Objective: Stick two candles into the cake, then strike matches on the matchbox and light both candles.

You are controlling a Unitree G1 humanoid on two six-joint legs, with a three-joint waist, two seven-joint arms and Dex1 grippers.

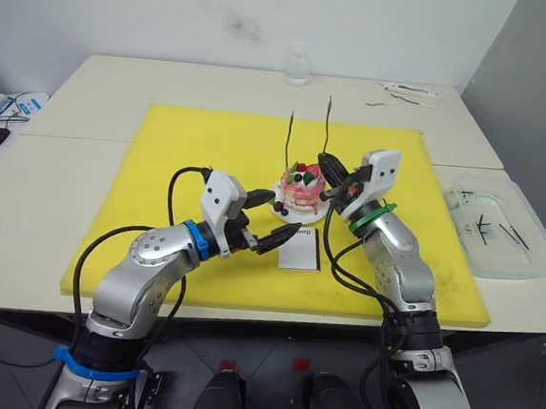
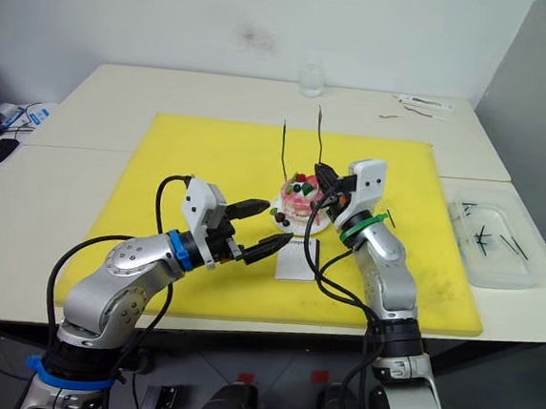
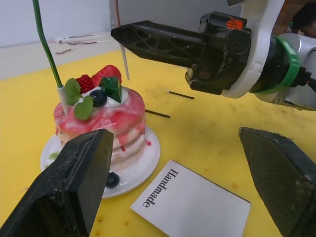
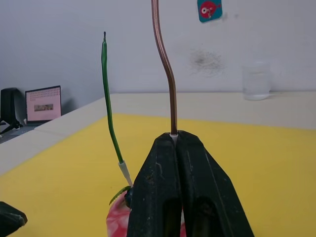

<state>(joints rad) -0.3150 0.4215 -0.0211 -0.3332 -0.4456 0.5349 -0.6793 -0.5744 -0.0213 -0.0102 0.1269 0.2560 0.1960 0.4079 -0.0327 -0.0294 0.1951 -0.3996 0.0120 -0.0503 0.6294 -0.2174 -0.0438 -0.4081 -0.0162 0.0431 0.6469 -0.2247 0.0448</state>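
Left eye view: left tool (image 1: 267,217) reaches from the near edge of the bench (image 1: 121,86), fingers apart, empty, low beside the matchbox (image 1: 300,249) on the yellow mat (image 1: 192,150). Behind it, the cake (image 1: 300,189) holds the green candle (image 1: 288,137). Right tool (image 1: 333,171), arm bent upward, is clamped on the tan candle (image 4: 165,69) over the cake.

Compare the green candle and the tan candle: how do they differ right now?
The green candle stands free, its white base stuck into the cake; the tan candle is pinched at its base by the shut right tool. The green one is nearly straight, whereas the tan one curves. Both are thin, upright and unlit.
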